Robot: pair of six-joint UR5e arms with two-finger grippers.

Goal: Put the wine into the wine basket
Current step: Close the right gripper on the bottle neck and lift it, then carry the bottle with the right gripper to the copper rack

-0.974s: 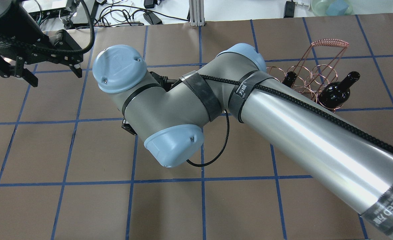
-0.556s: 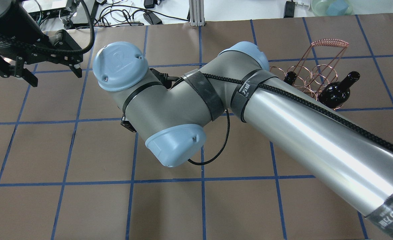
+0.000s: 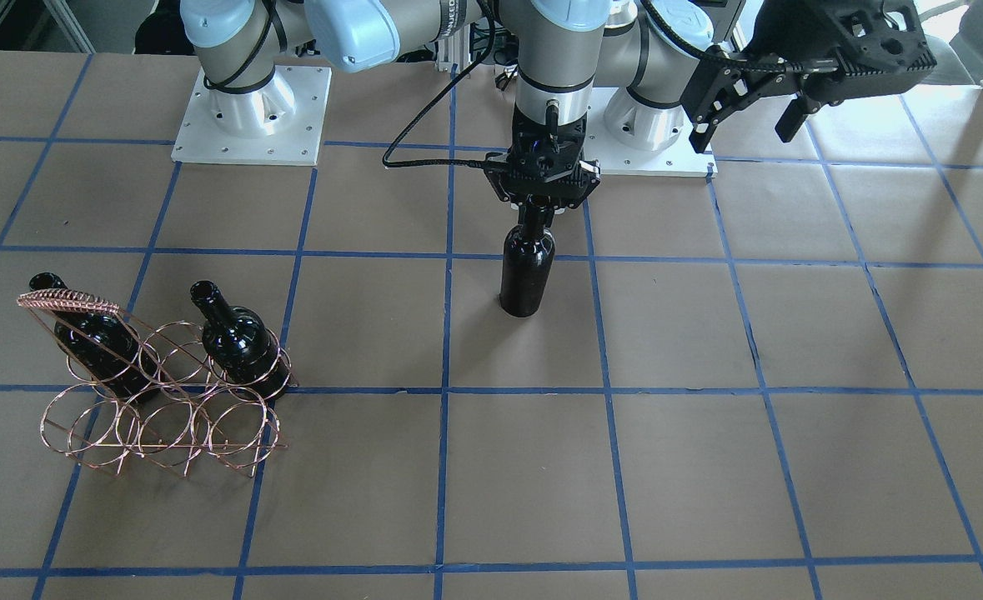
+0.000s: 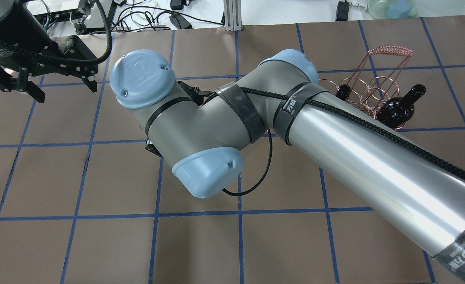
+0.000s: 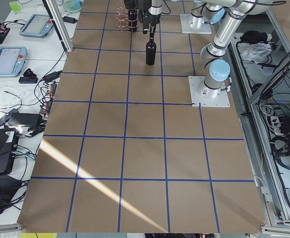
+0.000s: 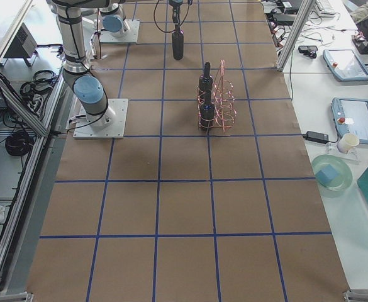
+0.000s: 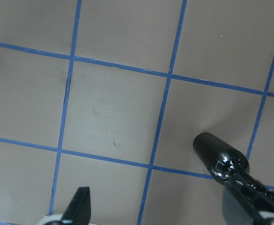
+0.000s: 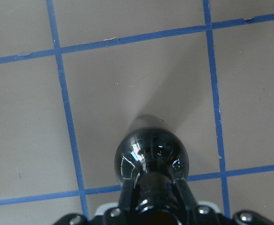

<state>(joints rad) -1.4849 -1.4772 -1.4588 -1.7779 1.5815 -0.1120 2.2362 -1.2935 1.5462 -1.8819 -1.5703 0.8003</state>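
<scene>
A glossy black wine bottle (image 3: 527, 275) stands upright mid-table, and my right gripper (image 3: 534, 212) is shut on its neck from above. In the right wrist view the bottle's shoulder (image 8: 151, 150) sits just below the closed fingers. I cannot tell whether its base touches the paper. The copper wire wine basket (image 3: 157, 408) stands off to my right, with two more bottles (image 3: 95, 350) (image 3: 237, 337) in its back rings. My left gripper (image 3: 741, 125) is open and empty, raised near the base. In the overhead view my right arm hides the held bottle.
The table is brown paper with a blue tape grid (image 3: 608, 392). The basket's front row of rings (image 3: 149, 429) holds nothing. The arm bases (image 3: 249, 117) stand on white plates at my edge. Cables and tablets lie beyond the table ends (image 6: 347, 119).
My right arm has shifted very slightly with the bottle in its grip. My left arm and the basket have not moved.
</scene>
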